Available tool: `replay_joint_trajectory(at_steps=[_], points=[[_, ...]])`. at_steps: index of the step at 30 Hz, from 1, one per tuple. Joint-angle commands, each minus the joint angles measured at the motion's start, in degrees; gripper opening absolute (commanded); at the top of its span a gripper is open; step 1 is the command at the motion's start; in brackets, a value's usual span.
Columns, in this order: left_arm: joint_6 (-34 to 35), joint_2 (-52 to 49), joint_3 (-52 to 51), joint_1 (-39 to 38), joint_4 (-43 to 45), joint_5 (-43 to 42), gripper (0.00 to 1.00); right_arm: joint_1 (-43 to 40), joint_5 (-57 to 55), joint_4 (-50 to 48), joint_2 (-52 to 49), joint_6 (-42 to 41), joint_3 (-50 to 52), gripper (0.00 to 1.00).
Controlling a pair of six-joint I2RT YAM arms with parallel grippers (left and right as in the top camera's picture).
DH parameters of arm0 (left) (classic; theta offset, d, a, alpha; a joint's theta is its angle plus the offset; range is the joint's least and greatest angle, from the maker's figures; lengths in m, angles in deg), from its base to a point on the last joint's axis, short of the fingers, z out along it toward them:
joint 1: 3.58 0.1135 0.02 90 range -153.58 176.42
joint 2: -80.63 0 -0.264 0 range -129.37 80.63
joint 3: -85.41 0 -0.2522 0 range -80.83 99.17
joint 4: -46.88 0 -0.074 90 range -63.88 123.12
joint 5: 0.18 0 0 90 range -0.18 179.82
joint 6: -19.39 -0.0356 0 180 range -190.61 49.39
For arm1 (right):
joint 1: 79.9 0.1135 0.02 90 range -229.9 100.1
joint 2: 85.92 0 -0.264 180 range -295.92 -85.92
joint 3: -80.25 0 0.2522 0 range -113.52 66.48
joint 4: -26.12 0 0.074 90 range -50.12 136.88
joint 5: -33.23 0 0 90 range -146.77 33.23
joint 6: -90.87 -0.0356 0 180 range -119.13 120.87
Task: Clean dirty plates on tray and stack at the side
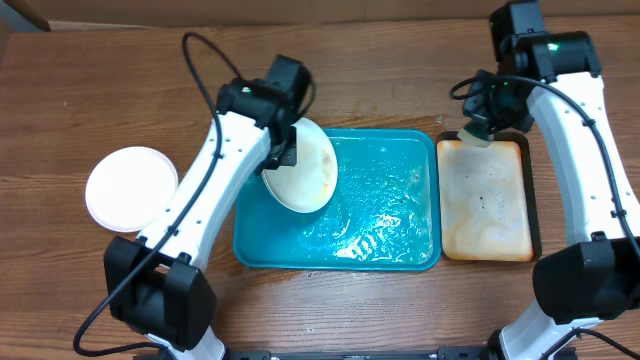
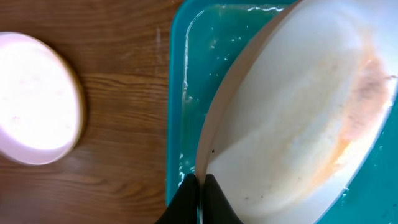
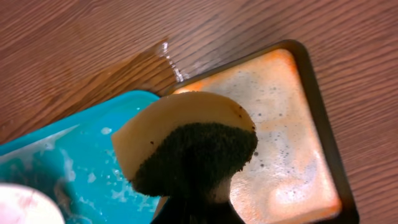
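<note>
Left gripper (image 2: 199, 186) jaws pinch the rim of smeared white plate (image 1: 305, 170), tilted over the left end of teal tray (image 1: 400, 250); the tray's right half lies open. Right gripper (image 3: 194, 198) jaws clamp sponge (image 3: 180, 137) over the far-left corner of black-rimmed tray (image 1: 490, 200). Second white plate (image 1: 130, 188) lies flat on table (image 1: 380, 300), well left of the tray's edge.

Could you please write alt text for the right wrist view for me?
The right pincer grips a yellow-and-green sponge above a black-rimmed tray with a pale, orange-stained surface, with the wet blue tray alongside on a wooden table.
</note>
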Motion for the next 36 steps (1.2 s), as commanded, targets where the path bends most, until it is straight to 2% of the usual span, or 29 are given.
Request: replay_joint_trajectory(at_steps=[1,9,20,28,36], points=[[1.3,0.1,5.1,-3.7,-3.5,10.8,0.04,-0.8,0.5,0.3,0.6,-0.2,1.4,0.04],[5.2,0.1,7.2,-9.7,-11.2,26.5,0.04,-1.0,1.1,-1.1,0.5,-0.2,7.0,0.04],[5.7,0.1,7.2,-14.1,-12.5,40.9,0.04,-1.8,0.2,-5.4,0.5,-3.1,18.1,0.04],[1.4,0.1,7.2,-21.2,-11.0,53.9,0.04,-7.0,0.3,-8.2,0.5,-5.7,25.0,0.04],[-1.8,0.0,7.2,-25.2,-10.2,61.5,0.04,-10.8,0.5,-8.8,0.5,-5.9,26.9,0.04]])
